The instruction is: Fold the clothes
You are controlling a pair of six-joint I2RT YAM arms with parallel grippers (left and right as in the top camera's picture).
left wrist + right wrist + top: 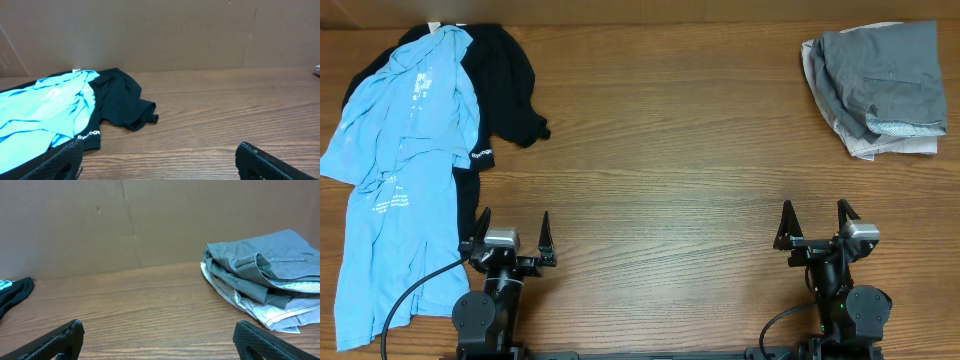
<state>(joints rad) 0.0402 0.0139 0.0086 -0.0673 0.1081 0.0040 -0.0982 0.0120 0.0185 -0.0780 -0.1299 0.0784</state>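
Observation:
A light blue T-shirt (395,170) with white lettering lies unfolded and rumpled along the table's left side. It lies on top of a larger black shirt (505,75) with a small white logo on its sleeve. Both show in the left wrist view, the blue one (45,107) at the left and the black one (120,102) beside it. My left gripper (512,232) is open and empty at the front left, just right of the shirts. My right gripper (816,222) is open and empty at the front right.
A pile of folded grey and white clothes (880,85) sits at the back right corner, also in the right wrist view (265,282). A brown cardboard wall (165,35) stands behind the wooden table (660,150).

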